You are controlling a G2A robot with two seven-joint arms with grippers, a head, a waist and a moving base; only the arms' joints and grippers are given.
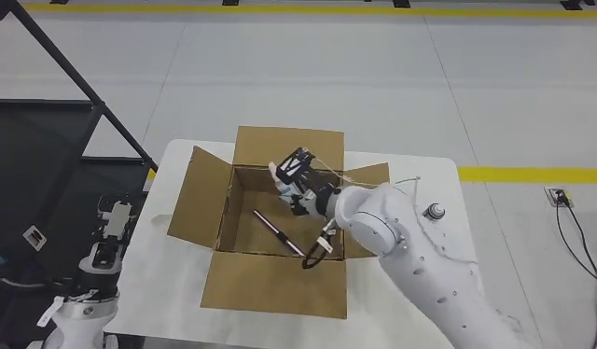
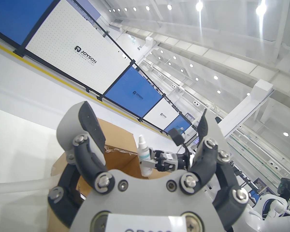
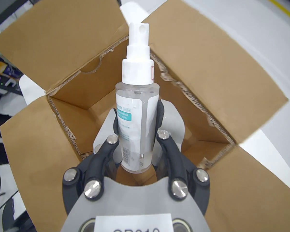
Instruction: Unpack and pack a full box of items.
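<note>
A white table (image 1: 177,284) is taken up largely by an open cardboard box (image 1: 275,284), whose four flaps are folded outward. Torn, ragged corrugated edges are seen at its inner corners.

The right gripper (image 3: 137,112) is held over the far right part of the box's opening, and its jaws are clamped on the body of a spray bottle (image 3: 137,112). The bottle is thus kept in the air above the box, with its nozzle end pointed away from the gripper. The left gripper (image 2: 145,112) is held off to the side of the box, its jaws spread wide with nothing between them.

The bottle is made of clear plastic, is filled with clear liquid and is topped by a white pump head with a round spray hole. A white label is wrapped around it, marked with a teal block and a barcode; the fine print cannot be made out.

A slim dark rod (image 1: 278,232) is laid on the box's floor; its kind cannot be told. A small round grey object (image 1: 433,211) is set on the table beside the right arm, too small to identify.
</note>
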